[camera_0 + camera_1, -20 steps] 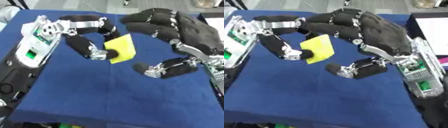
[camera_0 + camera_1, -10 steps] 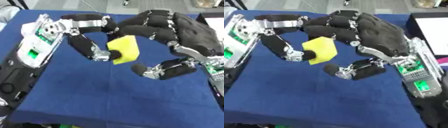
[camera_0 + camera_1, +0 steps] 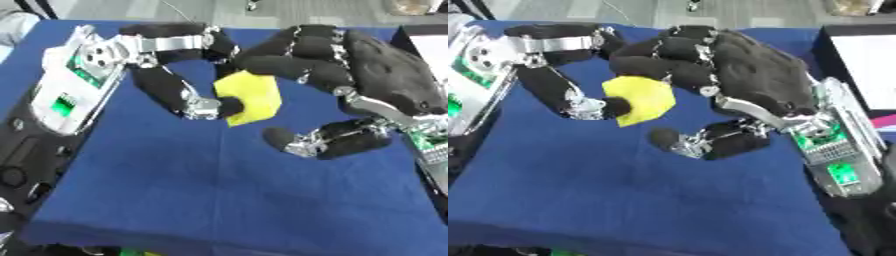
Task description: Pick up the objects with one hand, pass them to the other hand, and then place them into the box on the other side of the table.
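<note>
**Yellow block mid-handover, right hand close by**

Since a second ago: right hand (image 3: 754, 85) hardly moved, its curled fingers (image 3: 289, 62) now draped over the top edge of the yellow block (image 3: 249, 97); block turned slightly, showing more of a broad face. Held above the blue desk (image 3: 219, 190), centre-upper frame, not resting on it. Pinched by the left hand (image 3: 166, 75) between thumb below and fingers arching over from the upper left. Right thumb (image 3: 328, 140) spread wide below and apart from the block, so not yet a closed grip on that side.

Looks like foam or sponge: probably light, soft, compressible, unlikely to slip or break. Best taken across the two broad faces, on the right-hand half left free by the left fingers. No box clearly identifiable.
</note>
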You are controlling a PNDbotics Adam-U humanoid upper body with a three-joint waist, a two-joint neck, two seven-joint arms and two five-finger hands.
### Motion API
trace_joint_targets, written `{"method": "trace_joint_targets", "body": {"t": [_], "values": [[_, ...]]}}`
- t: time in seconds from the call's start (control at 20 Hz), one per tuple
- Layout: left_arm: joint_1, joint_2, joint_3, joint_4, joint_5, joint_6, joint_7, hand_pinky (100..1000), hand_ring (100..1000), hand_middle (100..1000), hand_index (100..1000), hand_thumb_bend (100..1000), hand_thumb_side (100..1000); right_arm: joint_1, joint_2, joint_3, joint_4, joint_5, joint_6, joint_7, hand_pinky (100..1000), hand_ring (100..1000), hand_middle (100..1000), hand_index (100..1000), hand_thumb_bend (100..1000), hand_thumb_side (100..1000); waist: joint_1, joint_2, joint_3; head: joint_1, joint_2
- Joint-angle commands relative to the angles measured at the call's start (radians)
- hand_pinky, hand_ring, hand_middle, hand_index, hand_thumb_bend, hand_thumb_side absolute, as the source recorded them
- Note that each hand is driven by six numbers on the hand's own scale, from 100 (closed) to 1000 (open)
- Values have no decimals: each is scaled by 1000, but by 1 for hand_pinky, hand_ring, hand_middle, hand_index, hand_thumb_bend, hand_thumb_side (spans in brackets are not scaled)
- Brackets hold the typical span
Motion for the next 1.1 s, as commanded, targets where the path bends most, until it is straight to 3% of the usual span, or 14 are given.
{"method": "trace_joint_targets", "body": {"t": [0.05, 1.1], "values": [[-21, 11, 16, -19, 15, 12, -3, 678, 451, 389, 641, 100, 524, -11, -9, -7, -2, 10, -5, -7, 763, 755, 849, 974, 238, 118, 1, -17, 1, 0, 6], [-23, 10, 14, -36, 26, 29, -24, 676, 450, 387, 639, 100, 522, -5, -6, -10, -14, 142, 44, -23, 721, 720, 818, 956, 227, 100, -1, -19, 4, -1, 6]]}}
